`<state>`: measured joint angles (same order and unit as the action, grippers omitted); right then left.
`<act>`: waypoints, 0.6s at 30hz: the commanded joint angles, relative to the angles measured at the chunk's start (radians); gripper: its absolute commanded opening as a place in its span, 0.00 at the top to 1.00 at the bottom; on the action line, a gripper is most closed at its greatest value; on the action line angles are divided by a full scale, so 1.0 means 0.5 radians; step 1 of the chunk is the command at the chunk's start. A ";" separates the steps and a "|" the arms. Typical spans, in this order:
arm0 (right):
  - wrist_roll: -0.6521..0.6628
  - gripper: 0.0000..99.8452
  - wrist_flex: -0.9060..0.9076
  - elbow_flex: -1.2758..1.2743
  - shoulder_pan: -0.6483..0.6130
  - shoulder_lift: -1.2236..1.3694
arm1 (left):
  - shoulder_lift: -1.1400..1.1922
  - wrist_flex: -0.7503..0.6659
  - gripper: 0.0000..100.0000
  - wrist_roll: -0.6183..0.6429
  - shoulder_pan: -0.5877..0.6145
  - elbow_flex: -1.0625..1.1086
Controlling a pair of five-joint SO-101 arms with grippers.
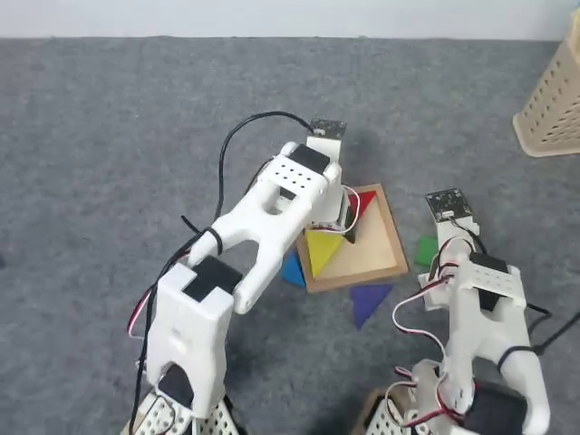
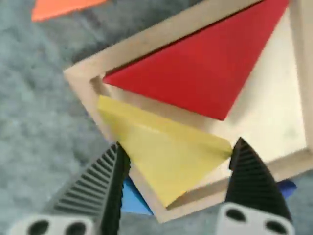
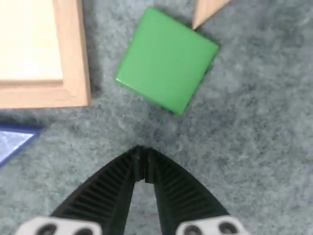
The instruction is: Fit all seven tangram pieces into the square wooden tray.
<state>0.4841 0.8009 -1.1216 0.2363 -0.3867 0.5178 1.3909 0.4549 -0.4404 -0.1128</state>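
Grey felt covers the tabletop (image 1: 109, 136), and a pale slatted basket (image 1: 553, 100) stands at its far right corner. I see the square wooden tray (image 1: 396, 240) lying roughly mid-tabletop, a little toward the right edge.

Two pieces are inside the tray. The red triangle (image 1: 365, 201) sits on the side toward the far edge, and the yellow triangle (image 1: 322, 246) sits on the side toward the near edge. From the left wrist view, the red triangle (image 2: 205, 73) lies flat along one rim of the tray (image 2: 80, 78). The yellow triangle (image 2: 161, 147) seems to ride up on the rim at one corner, though I can't be sure from this angle.

My left pincer (image 2: 181, 147) hangs over that yellow triangle with its jaws spread wide, gripping the piece. A blue piece (image 1: 292, 270) rests on the felt just outside the tray's near left corner, partly hidden. An orange piece (image 2: 63, 7) lies on the felt, well clear of the rim.

My right pincer (image 3: 144, 152) is pressed together and empty, low over bare felt. Near it the green square (image 3: 166, 58) lies flat on the felt. It is just beside the tray's right rim (image 3: 73, 49) but not touching it. A purple triangle (image 1: 367, 301) lies on the felt just off the tray's near edge.
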 commanded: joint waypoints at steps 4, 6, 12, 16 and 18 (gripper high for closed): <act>0.025 0.99 -0.029 -0.003 0.020 -0.044 | -0.040 0.175 0.67 0.018 -0.009 -0.183; 0.021 0.99 -0.029 -0.003 0.020 -0.044 | -0.040 0.178 0.67 0.012 -0.006 -0.207; 0.025 0.99 -0.029 -0.003 0.020 -0.044 | -0.037 0.166 0.67 -0.095 0.028 -0.229; 0.028 0.99 -0.029 -0.006 0.020 -0.044 | -0.034 0.064 0.67 -0.138 0.203 -0.216; 0.031 0.99 -0.029 -0.006 0.020 -0.044 | -0.028 0.040 0.67 -0.203 0.242 -0.186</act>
<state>0.4841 0.8009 -1.1216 0.2363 -0.3867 0.5178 1.4369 0.4028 -0.3498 -0.1849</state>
